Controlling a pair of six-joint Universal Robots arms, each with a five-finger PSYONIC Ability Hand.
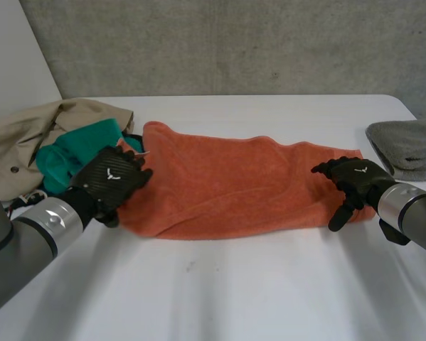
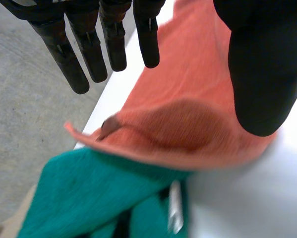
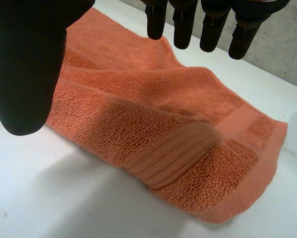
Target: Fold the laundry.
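An orange towel [image 1: 227, 185] lies folded lengthwise across the middle of the white table [image 1: 255, 291]. My left hand [image 1: 112, 182] hovers over its left end, fingers [image 2: 91, 49] straight and apart from the thumb [image 2: 265, 64], holding nothing; the towel's end [image 2: 188, 129] lies below the palm. Over the right end is my right hand [image 1: 351, 179], open too, with fingers [image 3: 183, 22] and thumb [image 3: 27, 64] spread above the towel's banded end [image 3: 188, 148].
A green garment [image 1: 77, 153] [image 2: 103, 198] and a beige jacket [image 1: 28, 138] are piled at the left, touching the towel's left end. A grey towel [image 1: 408, 145] sits at the right edge. Bare table lies in front of the orange towel.
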